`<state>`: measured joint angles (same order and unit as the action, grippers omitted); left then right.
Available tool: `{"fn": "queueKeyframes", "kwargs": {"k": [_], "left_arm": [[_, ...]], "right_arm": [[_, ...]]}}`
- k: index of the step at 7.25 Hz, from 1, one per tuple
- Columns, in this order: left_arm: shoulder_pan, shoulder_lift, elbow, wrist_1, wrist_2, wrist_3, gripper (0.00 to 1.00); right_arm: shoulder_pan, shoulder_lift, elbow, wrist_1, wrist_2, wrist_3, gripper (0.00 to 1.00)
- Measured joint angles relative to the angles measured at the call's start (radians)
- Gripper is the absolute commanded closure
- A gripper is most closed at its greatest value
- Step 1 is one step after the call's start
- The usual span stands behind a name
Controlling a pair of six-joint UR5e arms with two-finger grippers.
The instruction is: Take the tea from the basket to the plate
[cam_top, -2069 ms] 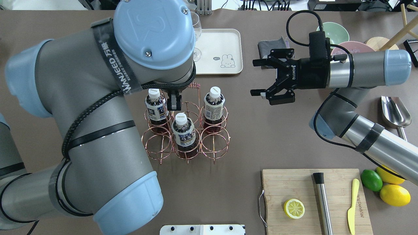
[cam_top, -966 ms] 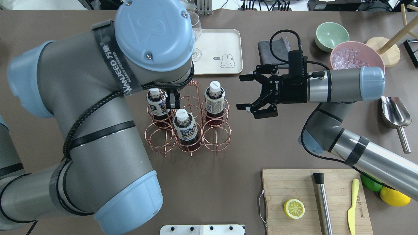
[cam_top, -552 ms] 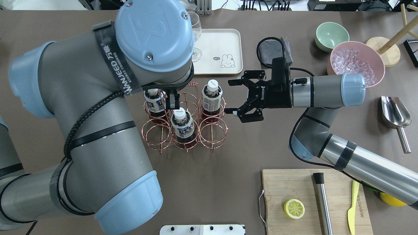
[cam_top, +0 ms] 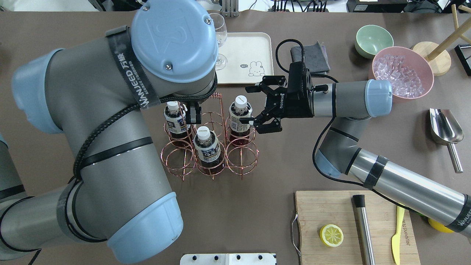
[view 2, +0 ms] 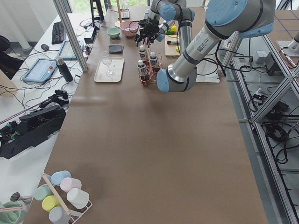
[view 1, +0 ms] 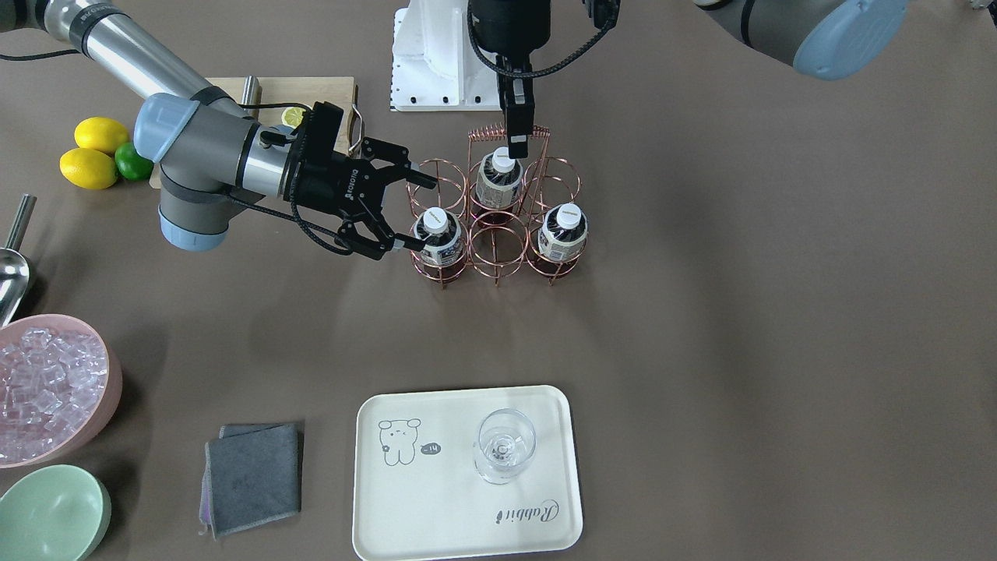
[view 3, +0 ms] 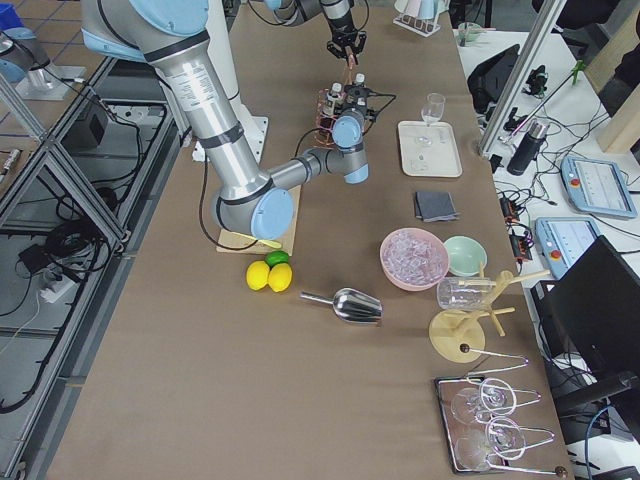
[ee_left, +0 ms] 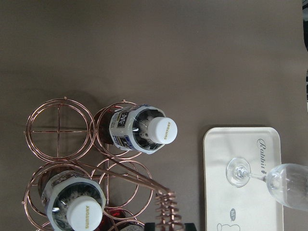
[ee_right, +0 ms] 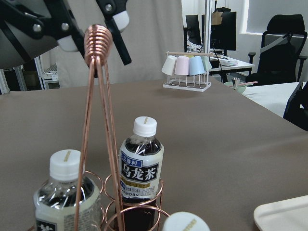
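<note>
The copper wire basket [cam_top: 241,162] hangs above mid-table with three tea bottles in its cells. My left gripper [cam_top: 194,114] is shut on the coil handle [view 1: 492,133] from above. My right gripper [cam_top: 250,105] is open and level. Its jaws flank the tea bottle [cam_top: 241,113] in the basket's far right cell, shown too in the front view [view 1: 438,236]. The other two bottles [cam_top: 176,119] [cam_top: 208,147] stand in the far left and near middle cells. The cream plate [cam_top: 254,48] lies beyond the basket with a stemmed glass [view 1: 505,446] on it.
A grey cloth [cam_top: 312,59], a green bowl [cam_top: 373,38] and a pink bowl of ice [cam_top: 401,71] sit far right. A steel scoop [cam_top: 445,127] lies at the right edge. A cutting board [cam_top: 331,206] with a lemon half, a steel bar and a yellow knife lies near right.
My right gripper has moved left from open table to the basket, still open, and now flanks the far right bottle. The basket has shifted slightly in my left gripper.
</note>
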<state>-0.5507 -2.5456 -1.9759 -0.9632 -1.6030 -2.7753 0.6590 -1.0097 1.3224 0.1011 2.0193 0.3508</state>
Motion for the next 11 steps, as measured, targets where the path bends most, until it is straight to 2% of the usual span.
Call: {"fn": "queueKeyframes", "kwargs": {"k": [1, 2, 3, 8, 11], "left_arm": [[0.000, 0.000, 0.000, 0.000, 0.000, 0.000, 1.00], [0.000, 0.001, 0.001, 0.000, 0.000, 0.000, 1.00], [0.000, 0.000, 0.002, 0.000, 0.000, 0.000, 1.00], [0.004, -0.001, 0.007, -0.001, 0.000, -0.001, 1.00], [0.005, -0.001, 0.011, -0.002, 0.000, 0.000, 1.00]], "right_arm": [[-0.005, 0.011, -0.008, -0.007, -0.008, -0.003, 0.25], [-0.008, 0.021, -0.014, -0.011, -0.018, -0.004, 0.65], [-0.011, 0.029, -0.017, -0.017, -0.023, -0.003, 1.00], [-0.015, 0.029, 0.000, -0.022, -0.018, 0.000, 1.00], [0.029, 0.031, 0.073, -0.065, -0.008, 0.011, 1.00]]}}
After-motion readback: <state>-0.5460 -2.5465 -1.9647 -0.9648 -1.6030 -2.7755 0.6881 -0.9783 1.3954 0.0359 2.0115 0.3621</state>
